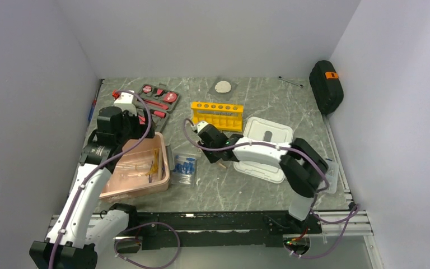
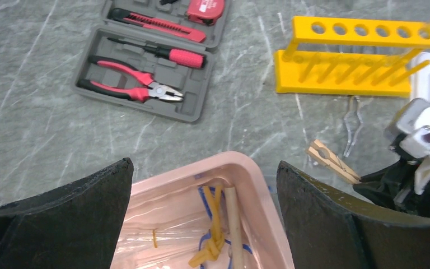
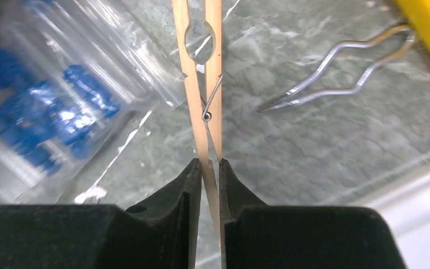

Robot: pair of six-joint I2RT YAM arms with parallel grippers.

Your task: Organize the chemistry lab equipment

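Near left: left gripper (image 2: 201,168) spread wide, poised over the bin (image 2: 257,190). Mid-table, just right of the bag (image 3: 50,117): right gripper (image 3: 207,165) pinching the clamp (image 3: 204,84) by its tail, forearm reaching low toward the left. Likely the grasp step. Next: lift clear, hand the clamp over to the left gripper, mind the bag. Far: rack (image 2: 341,73) untouched.

Grey marbled tabletop (image 1: 229,190), plain white walls (image 1: 213,33), even light
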